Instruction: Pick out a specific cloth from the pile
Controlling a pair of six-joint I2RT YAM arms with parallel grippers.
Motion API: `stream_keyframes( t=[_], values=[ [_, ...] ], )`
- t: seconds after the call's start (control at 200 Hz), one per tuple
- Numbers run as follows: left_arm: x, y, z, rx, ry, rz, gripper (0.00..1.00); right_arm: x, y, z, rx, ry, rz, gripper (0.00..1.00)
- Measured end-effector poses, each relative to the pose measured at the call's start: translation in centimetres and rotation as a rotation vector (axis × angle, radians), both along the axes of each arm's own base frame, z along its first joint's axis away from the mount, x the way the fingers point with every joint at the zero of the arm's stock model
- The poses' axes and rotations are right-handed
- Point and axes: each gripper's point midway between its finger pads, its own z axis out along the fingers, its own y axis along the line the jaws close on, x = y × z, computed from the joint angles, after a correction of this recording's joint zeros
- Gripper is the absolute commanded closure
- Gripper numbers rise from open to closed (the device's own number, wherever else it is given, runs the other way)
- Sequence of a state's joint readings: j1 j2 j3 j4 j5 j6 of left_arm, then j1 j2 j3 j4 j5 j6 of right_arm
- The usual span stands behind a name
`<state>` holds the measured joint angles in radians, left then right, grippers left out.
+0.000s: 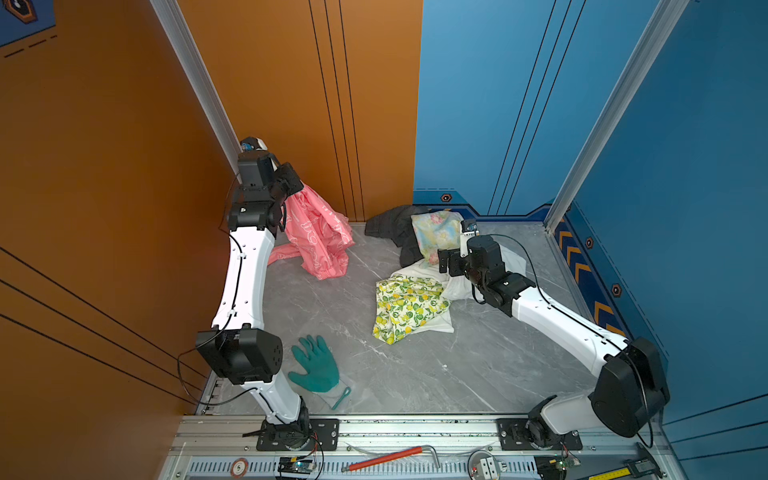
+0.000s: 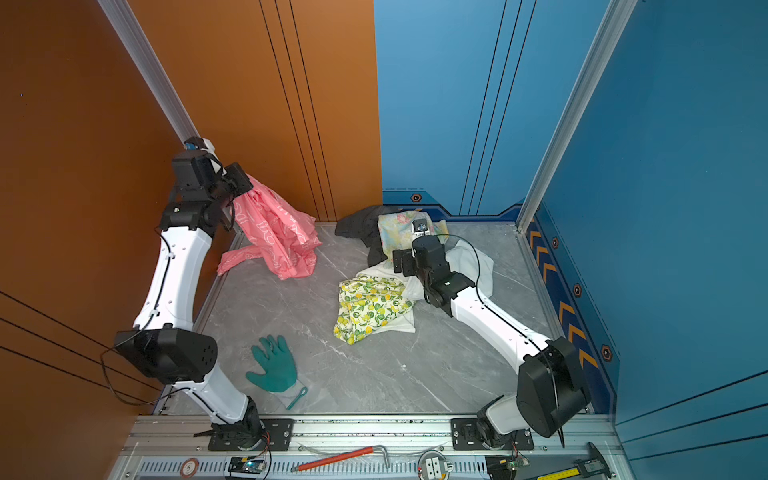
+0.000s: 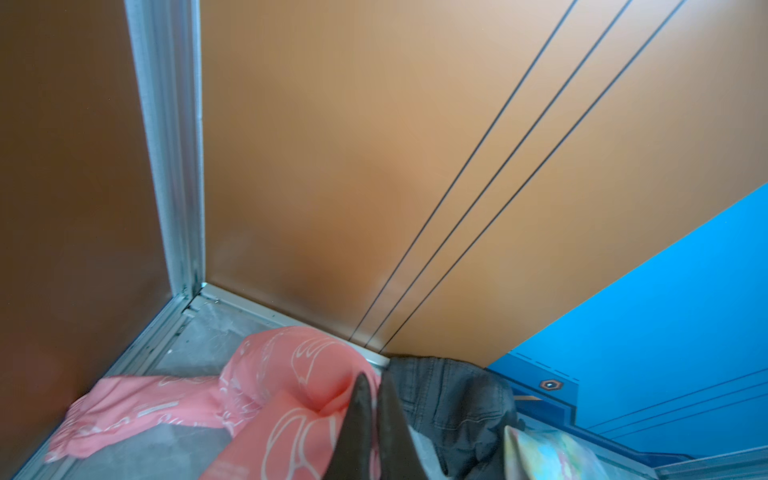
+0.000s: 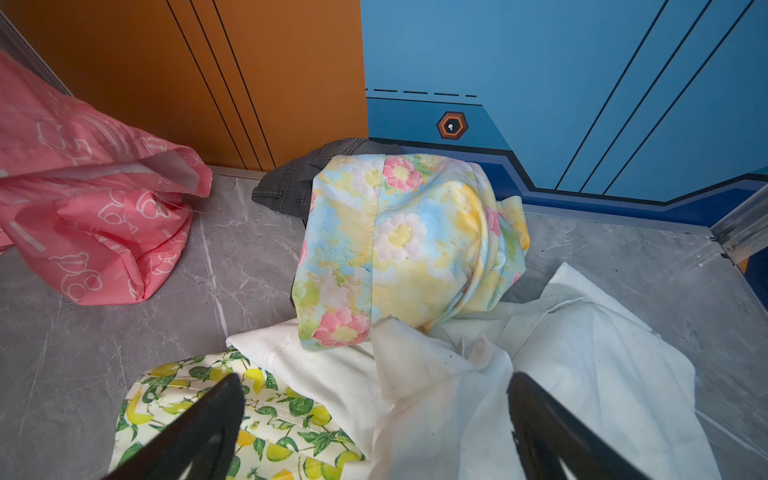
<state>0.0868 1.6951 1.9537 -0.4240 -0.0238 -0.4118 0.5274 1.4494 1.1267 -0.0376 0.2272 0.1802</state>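
L gripper (image 3: 376, 380) pinches pink printed cloth (image 1: 316, 237), apart from pile (image 1: 409, 305) — pull-out step. R gripper (image 4: 374, 376) open. Next: lift trailing end.

The cloth (image 1: 316, 241) is thin, smooth, slightly sheeny fabric. The grey piece (image 4: 286, 183) looks coarse and stitched, the floral piece (image 4: 407, 241) soft and matt. The table (image 1: 415, 374) is smooth and marble-patterned with a dull gloss; the glove (image 1: 318, 365) is rubbery and matt.
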Motion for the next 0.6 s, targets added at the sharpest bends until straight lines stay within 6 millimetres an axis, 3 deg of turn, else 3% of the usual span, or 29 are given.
stream_keyframes(
  t=[0.2, 0.315, 0.45, 0.601],
  values=[
    [-1.2, 4.3, -5.3, 0.093, 0.122, 0.119, 1.00, 0.0, 0.2, 0.1, 0.007, -0.004, 0.008, 0.00],
    [-1.5, 4.9, -8.4, 0.171, 0.207, 0.154, 1.00, 0.0, 0.3, 0.2, 0.011, -0.006, 0.014, 0.00],
    [-0.7, 2.2, -11.3, 0.281, 0.287, 0.125, 1.00, -0.1, 0.3, -0.3, 0.009, 0.000, 0.013, 0.00],
    [2.8, -2.7, -16.3, 0.384, 0.393, 0.033, 1.00, -0.3, 0.1, -1.3, 0.002, 0.018, 0.012, 0.00]
  ],
)
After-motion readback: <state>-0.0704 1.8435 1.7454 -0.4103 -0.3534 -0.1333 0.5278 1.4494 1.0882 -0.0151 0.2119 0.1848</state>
